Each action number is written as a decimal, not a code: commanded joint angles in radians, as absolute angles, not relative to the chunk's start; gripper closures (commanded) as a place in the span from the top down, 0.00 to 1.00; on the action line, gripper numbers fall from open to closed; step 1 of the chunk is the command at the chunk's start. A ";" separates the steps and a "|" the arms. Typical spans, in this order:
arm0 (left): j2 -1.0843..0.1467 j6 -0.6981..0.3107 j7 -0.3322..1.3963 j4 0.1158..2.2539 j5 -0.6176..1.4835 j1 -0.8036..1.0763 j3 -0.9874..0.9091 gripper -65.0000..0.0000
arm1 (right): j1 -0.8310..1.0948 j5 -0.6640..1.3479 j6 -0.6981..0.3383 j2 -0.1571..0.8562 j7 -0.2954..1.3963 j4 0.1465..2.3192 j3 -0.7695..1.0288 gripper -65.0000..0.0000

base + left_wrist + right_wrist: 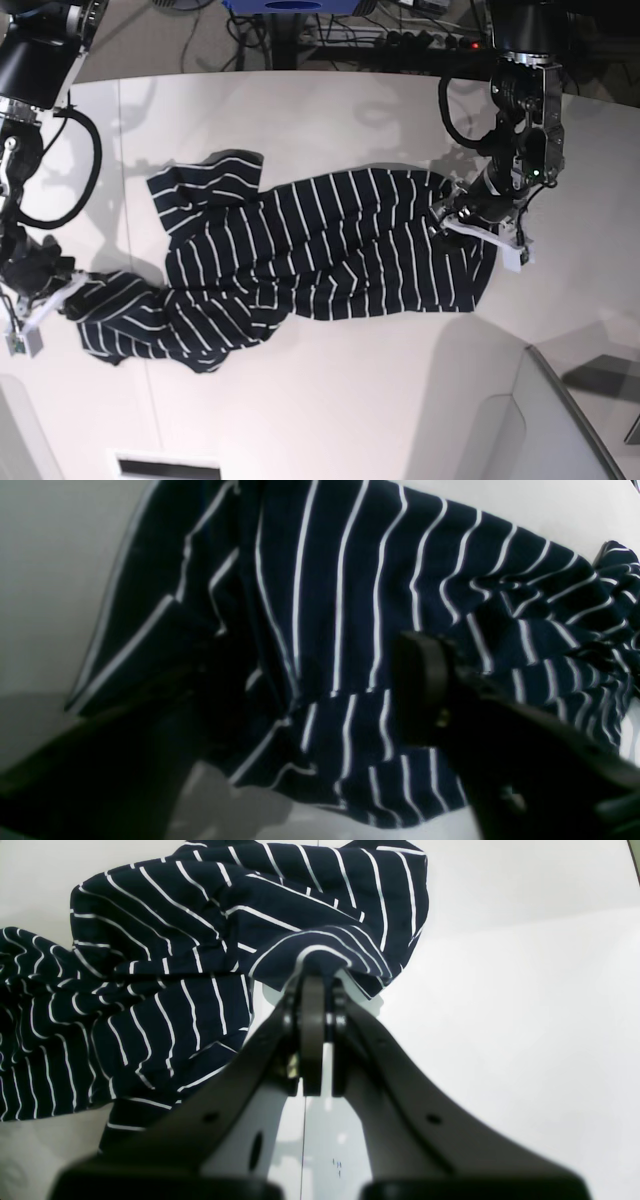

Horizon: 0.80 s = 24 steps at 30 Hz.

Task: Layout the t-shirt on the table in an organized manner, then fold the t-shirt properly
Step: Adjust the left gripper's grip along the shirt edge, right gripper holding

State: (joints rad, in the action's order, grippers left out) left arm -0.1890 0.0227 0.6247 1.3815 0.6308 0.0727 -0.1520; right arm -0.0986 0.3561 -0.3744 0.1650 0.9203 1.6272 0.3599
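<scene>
Two arms on one t-shirt (300, 255), which lies mid-tabletop (330, 400), stretched crosswise but not flat: body smooth in the middle, one sleeve flopped toward the far edge, the end nearest the right arm bunched and twisted.

Right pincer (316, 985): jaws pinched tight on a fold of striped cloth, fabric lifted off the surface into a small tent at the grip.

Left pincer (320, 690): jaws parted over the opposite end of the shirt. Wrist view is dark and blurred here, so probably nothing clamped between them, but can't confirm.

Handling call: thin knit, light, zero stiffness. It drapes, wrinkles and drags rather than slides as a sheet. One-point pulls just rope it up, as at the right-hand end. Low slip risk once pinched; no breakage concern.

Grip advice: take hem corners or shoulder seams, single layer, both arms pulling apart together to tension it flat. Avoid grabbing mid-body folds.
</scene>
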 commanded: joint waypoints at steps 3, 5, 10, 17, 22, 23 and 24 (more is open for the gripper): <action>-0.199 0.016 0.608 1.336 0.639 0.024 -0.151 0.50 | -0.116 0.364 -0.377 0.177 0.901 1.638 0.360 0.00; -0.197 0.016 0.608 1.319 0.639 0.016 -0.150 0.48 | -0.116 0.364 -0.377 0.177 0.901 1.638 0.360 0.00; -0.179 0.016 0.608 1.313 0.633 0.007 -0.150 0.43 | -0.116 0.364 -0.377 0.177 0.901 1.638 0.360 0.00; -0.177 0.016 0.608 1.311 0.633 0.007 -0.148 0.02 | -0.116 0.364 -0.377 0.177 0.898 1.638 0.360 0.00; -0.179 0.016 0.608 1.311 0.633 0.007 -0.151 0.00 | -0.116 0.364 -0.377 0.177 0.898 1.638 0.360 0.00; -0.179 0.016 0.608 1.311 0.633 0.007 -0.151 0.00 | -0.116 0.364 -0.377 0.177 0.898 1.638 0.360 0.00; -0.179 0.016 0.608 1.311 0.633 0.007 -0.150 0.00 | -0.116 0.364 -0.377 0.177 0.898 1.638 0.360 0.00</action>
